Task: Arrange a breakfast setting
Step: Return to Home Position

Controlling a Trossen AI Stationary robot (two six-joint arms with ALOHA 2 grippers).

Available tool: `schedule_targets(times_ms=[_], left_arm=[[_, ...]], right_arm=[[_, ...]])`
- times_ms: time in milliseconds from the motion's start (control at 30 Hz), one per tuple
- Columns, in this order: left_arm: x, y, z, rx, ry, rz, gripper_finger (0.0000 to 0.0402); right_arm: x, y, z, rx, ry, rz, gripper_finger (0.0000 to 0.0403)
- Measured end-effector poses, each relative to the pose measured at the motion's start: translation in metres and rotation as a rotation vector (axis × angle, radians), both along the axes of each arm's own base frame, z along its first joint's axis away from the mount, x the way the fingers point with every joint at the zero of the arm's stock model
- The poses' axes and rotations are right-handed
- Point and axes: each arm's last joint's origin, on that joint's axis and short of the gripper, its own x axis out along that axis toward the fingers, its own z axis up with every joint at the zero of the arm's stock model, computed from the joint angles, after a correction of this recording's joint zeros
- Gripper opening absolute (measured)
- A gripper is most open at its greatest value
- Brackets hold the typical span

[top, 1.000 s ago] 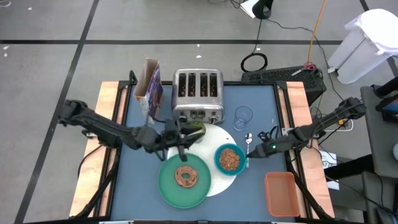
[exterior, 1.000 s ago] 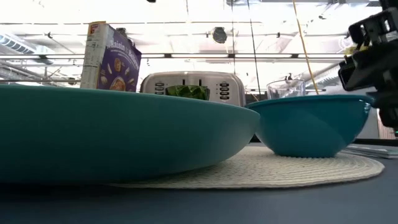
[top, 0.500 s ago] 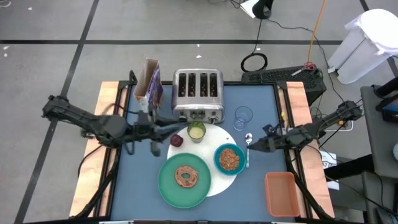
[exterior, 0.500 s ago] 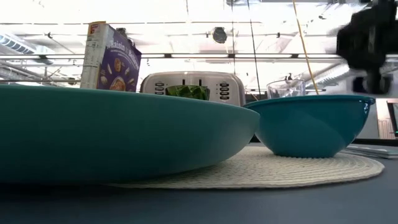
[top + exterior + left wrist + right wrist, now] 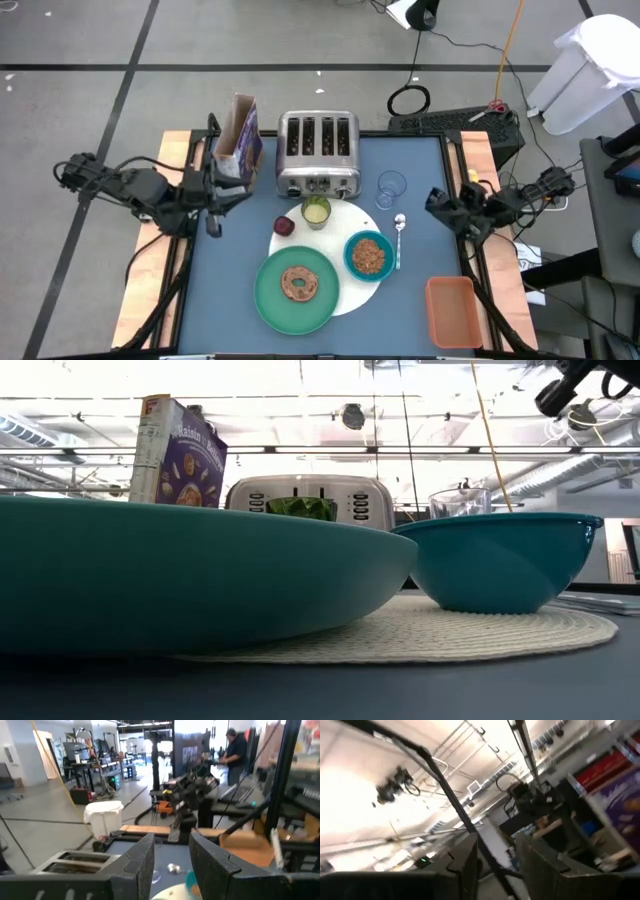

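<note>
A large white round disc [image 5: 345, 285] lies mid-table. The green plate [image 5: 270, 300] rests on its near left part and carries the brown ring pastry [image 5: 299, 283]. On the disc also sit the teal bowl [image 5: 369, 255], the yellow-green cup [image 5: 316, 211] and the dark red fruit [image 5: 285, 226]. The metal spoon [image 5: 399, 232] lies along the disc's right rim, and the clear glass [image 5: 391, 188] stands on the table behind it. My left gripper [image 5: 240, 192] [image 5: 171, 865] hovers open at the left edge. My right gripper [image 5: 435, 200] [image 5: 496, 865] hovers open at the right edge, tipped upward.
A silver four-slot toaster [image 5: 318, 155] stands at the table's far middle, with a purple cereal box [image 5: 242, 140] to its left, close to my left gripper. An orange container [image 5: 450, 310] sits at the near right corner. A person stands in the room beyond.
My left gripper has drawn back from over the disc toward the table's left edge and risen, uncovering the dark red fruit. My right gripper has pulled away from the spoon toward the right edge, risen and tipped upward. The tableware has stayed put.
</note>
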Motion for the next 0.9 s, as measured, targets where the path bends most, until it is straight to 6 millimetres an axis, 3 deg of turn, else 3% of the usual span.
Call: schedule_targets(times_ms=[233, 533, 733, 900], left_arm=[[-0.016, 0.009, -0.045, 0.040, -0.045, 0.025, 0.0129], [-0.037, 0.030, -0.112, 0.033, -0.146, 0.137, 0.0129], [-0.040, 0.038, -0.142, 0.012, -0.166, 0.162, 0.0129], [-0.038, 0.042, -0.162, -0.013, -0.151, 0.110, 0.0129]], right_arm=[[0.000, 0.000, 0.000, -0.211, -0.027, -0.121, 0.0130], [0.000, -0.003, -0.001, -0.309, 0.011, -0.299, 0.0130], [0.003, -0.006, -0.008, -0.365, 0.120, -0.422, 0.0130], [0.007, -0.004, -0.016, -0.422, 0.199, -0.408, 0.0130]])
